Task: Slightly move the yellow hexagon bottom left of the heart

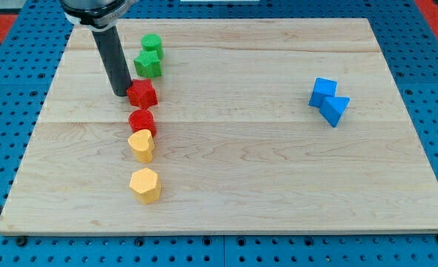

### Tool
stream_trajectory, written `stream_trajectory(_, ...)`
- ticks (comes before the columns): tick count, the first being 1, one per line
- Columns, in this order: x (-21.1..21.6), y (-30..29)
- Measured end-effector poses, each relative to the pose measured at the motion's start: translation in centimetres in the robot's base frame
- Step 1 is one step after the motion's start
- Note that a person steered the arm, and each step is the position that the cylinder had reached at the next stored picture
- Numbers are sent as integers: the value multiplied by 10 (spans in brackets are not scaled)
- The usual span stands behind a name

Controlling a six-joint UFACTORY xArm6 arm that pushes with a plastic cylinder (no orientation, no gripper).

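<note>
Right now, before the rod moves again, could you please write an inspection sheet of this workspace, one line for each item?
Surface: pale wooden board lying flat on a blue pegboard.
Job's things: yellow hexagon block near the view's bottom left; yellow heart block just above it, apart from it.
Clutter: red cylinder-like block touching the heart's top; red star-like block; two green blocks at the view's top; two blue blocks on the view's right, touching.
Jaws: none; my tip rests against the red star-like block's left side, far from the hexagon.
Cables: nothing seen.
Surroundings: red strips in the top corners.
</note>
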State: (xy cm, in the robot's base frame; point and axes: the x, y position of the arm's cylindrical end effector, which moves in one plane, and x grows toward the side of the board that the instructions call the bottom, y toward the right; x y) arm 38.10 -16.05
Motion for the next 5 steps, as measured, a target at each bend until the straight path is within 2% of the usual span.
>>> stream_trajectory(1,38,-31)
stream_trajectory(2,158,-32)
stream_trajectory(3,238,-21)
stream_trajectory(5,221,43)
